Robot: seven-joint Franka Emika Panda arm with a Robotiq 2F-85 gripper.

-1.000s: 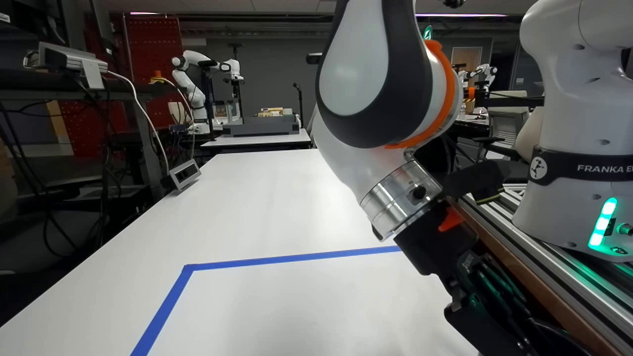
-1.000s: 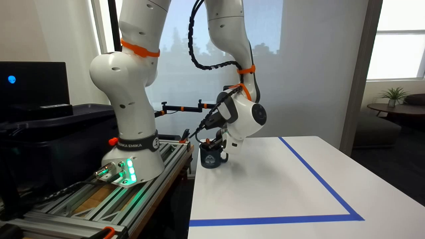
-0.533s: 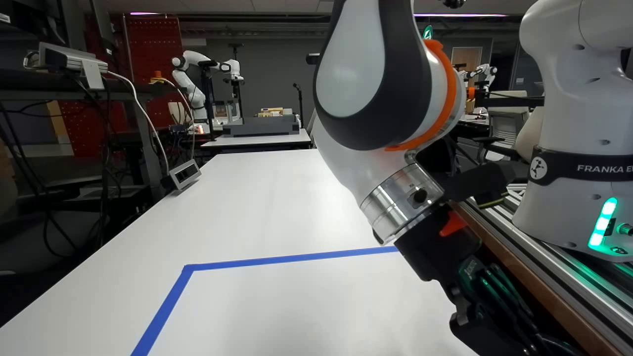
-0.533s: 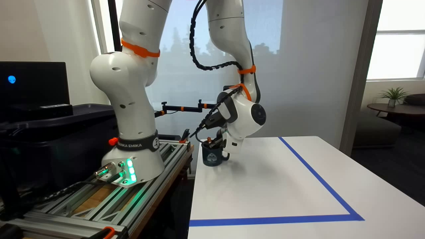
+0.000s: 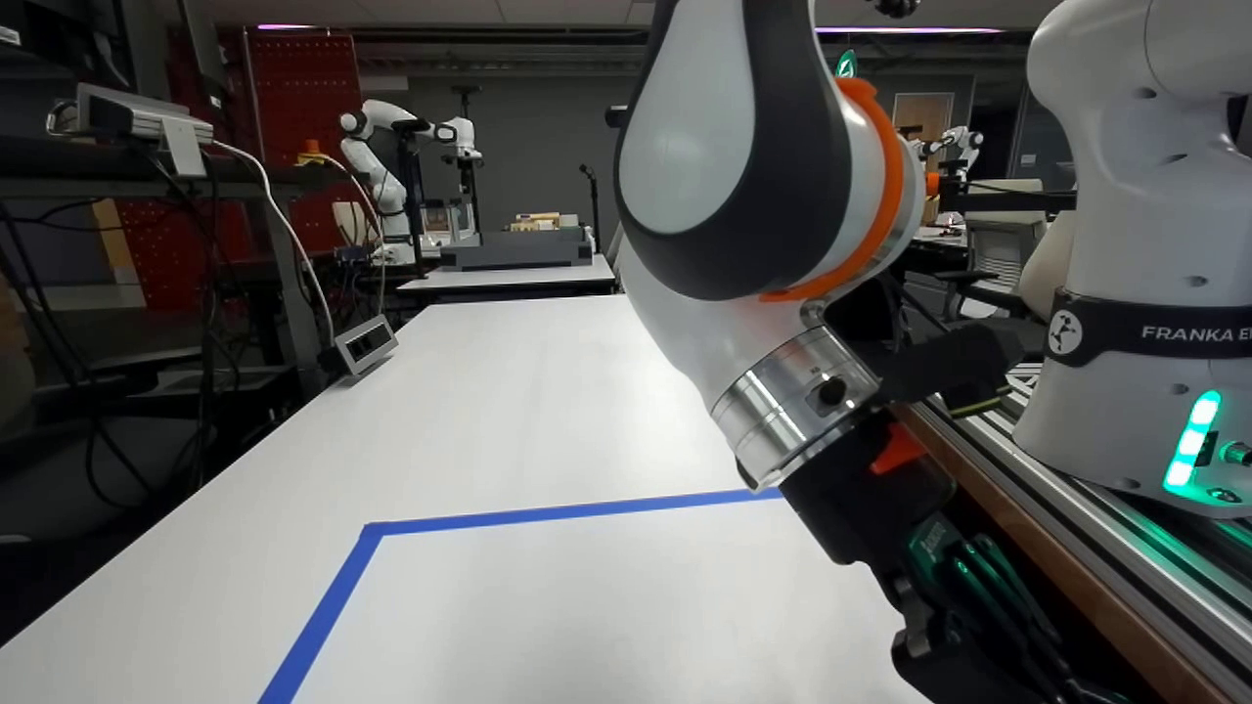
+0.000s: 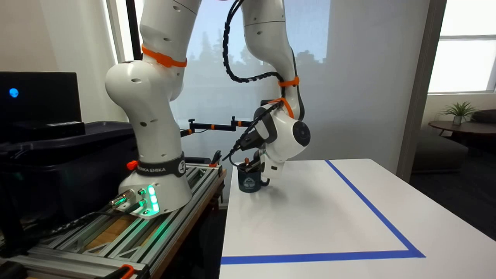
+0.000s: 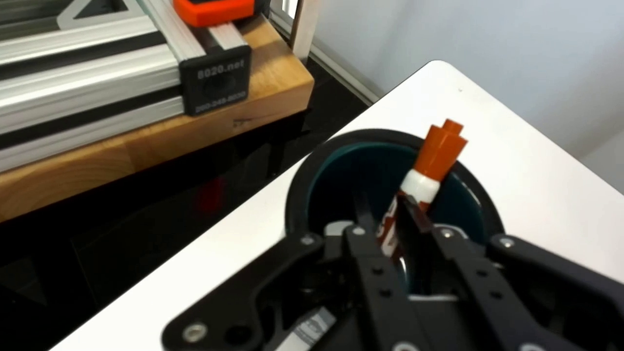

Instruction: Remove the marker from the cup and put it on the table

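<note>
Nearest in the wrist view is the gripper (image 7: 387, 209), black links pinned with pale round bolts, its straight fingers (image 7: 390, 312) tapering to dark tips. The tips stand partly apart, and the marker (image 7: 420, 184) shows between and behind them; whether they press on it I cannot tell. The marker, a slim cylinder, has a stepped orange cap, a white collar and a dark red label with white lettering. It leans inside the cup (image 7: 298, 195), its cap standing out past the rim.

The cup is round and smooth, teal inside, with a thick dark rim; an exterior view shows its looped handle and pale printed emblem. It stands upright on the table (image 7: 209, 253), a smooth white slab with a rounded corner, near the edge. Straight strips of blue tape (image 6: 317, 257) meet on the top in both exterior views.

Beyond the edge, a grooved metal rail (image 7: 97, 83) lies on a board (image 7: 161, 139) of pale grained wood. The arm (image 6: 157, 104) stands in rounded white shells with orange bands (image 6: 288, 82); a ribbed black cable (image 6: 242, 80) loops off it. Farther back are a sheer grey blind (image 6: 356, 108), a spiky plant (image 6: 460, 109) and a red perforated panel (image 5: 313, 98), each in an exterior view.
</note>
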